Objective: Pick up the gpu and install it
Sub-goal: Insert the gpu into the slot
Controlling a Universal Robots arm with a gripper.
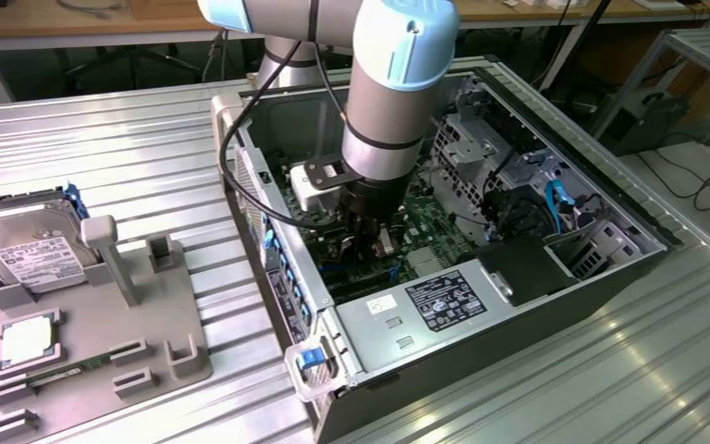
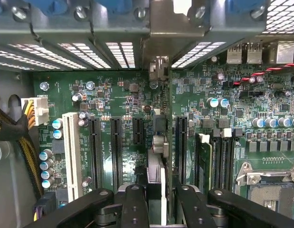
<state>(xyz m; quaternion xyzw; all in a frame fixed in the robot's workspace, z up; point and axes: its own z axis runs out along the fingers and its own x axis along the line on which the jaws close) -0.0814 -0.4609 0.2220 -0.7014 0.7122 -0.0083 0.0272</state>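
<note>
**Card held edge-on above the motherboard slots**

The black two-fingered gripper [image 2: 156, 202] is seen closed on the gpu [image 2: 158, 142], a thin dark circuit card with a pale metal bracket end, held edge-on between the fingers [image 2: 134, 204]. In the wrist view the card is lined up among the long black expansion slots [image 2: 116, 152] of the green motherboard [image 2: 128, 99], its bracket end reaching the grey perforated metal rear wall [image 2: 113, 33] of the case. Whether the card's lower edge is seated in a slot cannot be told; that edge is hidden by the card itself.

Little free room is left: slots flank the card closely on both sides, and a white slot [image 2: 71, 154] and a bundle of yellow and black cables [image 2: 23, 123] lie further off.

In the exterior view the grey and blue arm [image 1: 386, 102] is lowered into the open black computer tower [image 1: 479, 314], where the gripper [image 1: 373, 236] is largely concealed. Well apart, at the exterior view's left, a silver boxy hard drive [image 1: 29, 254] is rested on a grey moulded fixture [image 1: 108, 333] upon the ribbed aluminium table [image 1: 121, 148].
</note>
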